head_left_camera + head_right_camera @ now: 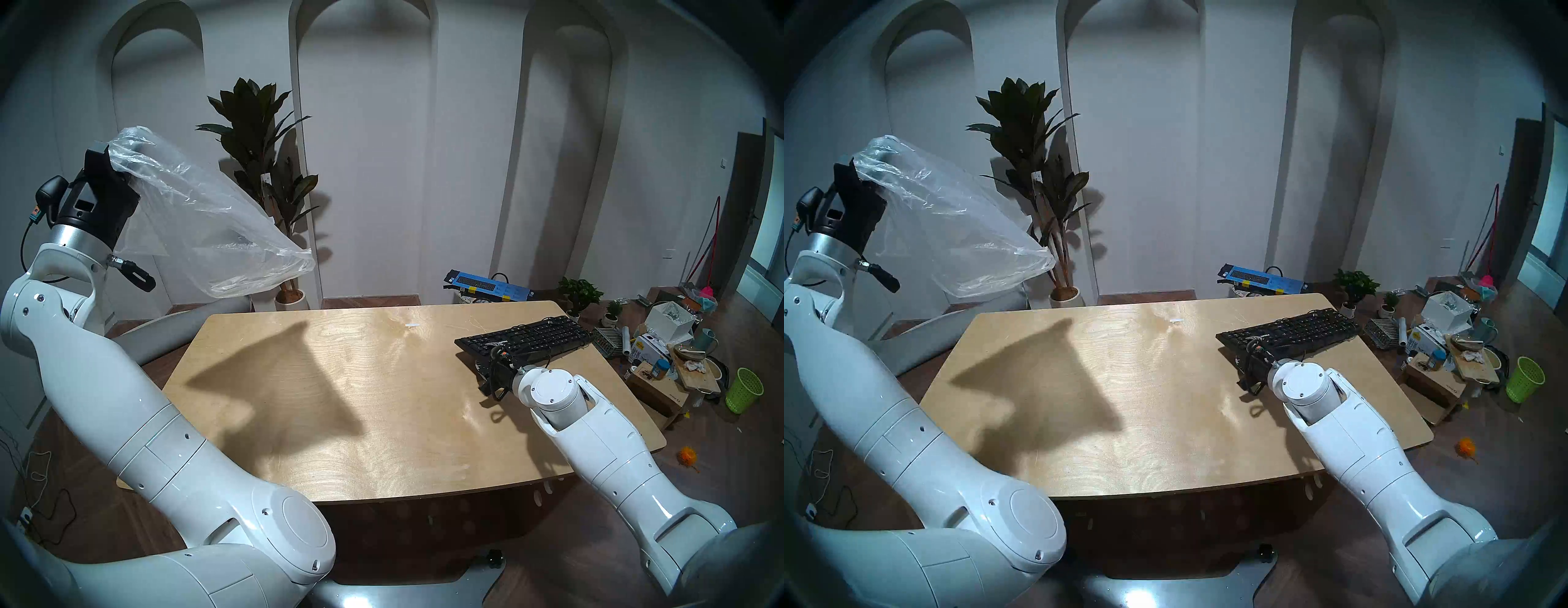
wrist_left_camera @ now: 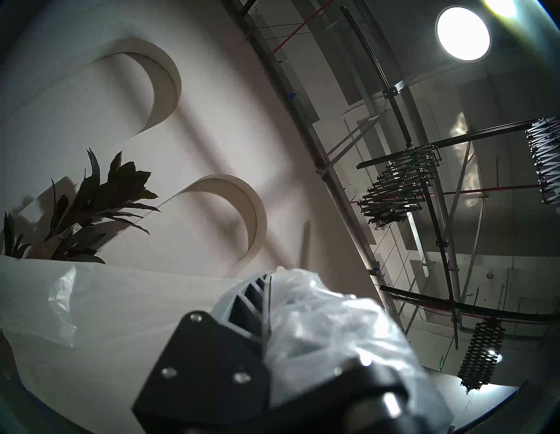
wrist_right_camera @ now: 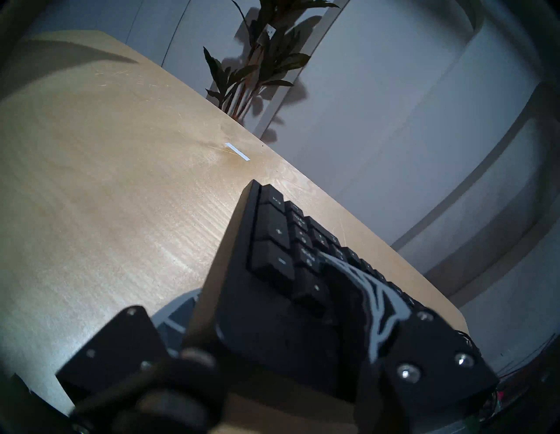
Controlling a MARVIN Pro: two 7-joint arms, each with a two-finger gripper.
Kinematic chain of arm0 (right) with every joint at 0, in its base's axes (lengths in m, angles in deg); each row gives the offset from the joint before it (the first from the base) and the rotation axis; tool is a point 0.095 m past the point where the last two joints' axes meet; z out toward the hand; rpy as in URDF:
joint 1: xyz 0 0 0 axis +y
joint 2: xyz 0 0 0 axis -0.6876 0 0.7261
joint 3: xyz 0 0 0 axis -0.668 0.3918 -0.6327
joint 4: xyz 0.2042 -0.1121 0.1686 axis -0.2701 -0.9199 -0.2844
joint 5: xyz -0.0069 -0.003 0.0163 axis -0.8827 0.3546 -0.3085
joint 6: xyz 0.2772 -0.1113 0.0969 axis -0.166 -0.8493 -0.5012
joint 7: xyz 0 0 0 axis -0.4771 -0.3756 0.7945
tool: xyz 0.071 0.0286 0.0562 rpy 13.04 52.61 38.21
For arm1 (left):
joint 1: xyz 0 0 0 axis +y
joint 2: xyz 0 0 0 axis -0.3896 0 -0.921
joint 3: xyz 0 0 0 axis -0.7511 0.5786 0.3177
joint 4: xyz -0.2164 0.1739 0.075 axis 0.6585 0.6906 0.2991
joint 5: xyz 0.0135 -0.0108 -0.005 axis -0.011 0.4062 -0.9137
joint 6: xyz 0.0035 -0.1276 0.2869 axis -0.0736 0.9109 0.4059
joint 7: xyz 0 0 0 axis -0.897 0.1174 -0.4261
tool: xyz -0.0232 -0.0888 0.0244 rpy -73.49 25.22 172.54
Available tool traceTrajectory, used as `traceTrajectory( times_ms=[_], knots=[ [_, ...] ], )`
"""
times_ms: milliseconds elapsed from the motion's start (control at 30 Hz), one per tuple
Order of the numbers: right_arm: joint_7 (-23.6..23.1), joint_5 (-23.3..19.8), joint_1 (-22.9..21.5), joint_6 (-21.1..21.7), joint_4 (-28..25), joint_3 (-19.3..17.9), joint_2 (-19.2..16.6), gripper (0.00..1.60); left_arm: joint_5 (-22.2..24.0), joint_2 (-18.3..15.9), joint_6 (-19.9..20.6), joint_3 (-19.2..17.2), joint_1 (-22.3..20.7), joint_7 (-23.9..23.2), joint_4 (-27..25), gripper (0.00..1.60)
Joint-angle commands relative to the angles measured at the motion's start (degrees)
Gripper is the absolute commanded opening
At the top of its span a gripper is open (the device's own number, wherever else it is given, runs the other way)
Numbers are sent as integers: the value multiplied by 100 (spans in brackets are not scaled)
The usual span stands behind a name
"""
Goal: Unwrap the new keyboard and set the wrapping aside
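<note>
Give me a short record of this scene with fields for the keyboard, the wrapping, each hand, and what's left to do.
keyboard: out of its bag, right end of table, near end raised
wrapping: clear plastic bag, held up in the air at left, empty
left hand: shut on the wrapping
right hand: gripping the keyboard's near end
remaining: set the wrapping aside
</note>
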Motion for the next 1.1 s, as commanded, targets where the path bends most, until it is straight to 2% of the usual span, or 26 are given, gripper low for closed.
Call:
traceTrajectory(
  times_ms=[0,33,67,100,133,200,267,400,433,600,700,767,800,833,1000,1067],
  knots=[
    [-206,-272,-65,105,268,52,376,59,31,-89,-13,79,-49,7,17,0],
    [-243,-281,-99,109,284,55,389,64,36,-96,-13,80,-64,14,21,0],
    [-255,-276,-126,121,289,57,401,79,43,-104,-13,80,-75,22,22,0],
    [-311,-276,-161,116,273,72,392,116,52,-109,-13,80,-88,29,22,0],
    [-379,-307,-182,161,244,69,389,160,58,-115,-13,81,-97,35,22,0],
    [-467,-331,-186,249,133,77,357,160,63,-125,-13,82,-114,42,27,0],
    [-715,-477,-193,541,-145,52,296,160,69,-159,-13,95,-157,57,48,0],
    [-978,-584,-288,668,-512,2,163,160,79,-195,-13,120,-196,62,66,0],
    [-1073,-669,-354,792,-712,-90,147,160,86,-199,-13,135,-205,62,73,0],
    [-1243,-867,-443,1007,-1040,-273,179,160,102,-208,-13,170,-232,76,83,0],
    [-1215,-993,-503,1072,-1239,-459,216,160,102,-229,-13,175,-245,85,87,0],
    [-1067,-1160,-587,1087,-1308,-725,331,160,67,-271,-13,176,-254,111,136,0],
    [-1067,-1160,-587,1087,-1308,-725,331,160,67,-271,-13,176,-254,111,136,0],
    [-977,-1295,-724,1072,-1352,-929,417,160,72,-278,-13,194,-286,125,163,0],
    [-757,-1464,-1013,1037,-1499,-1298,487,160,132,-247,-13,313,-356,90,100,0],
    [-552,-1549,-1159,998,-1615,-1609,486,160,138,-211,-13,414,-352,90,85,0]
  ],
)
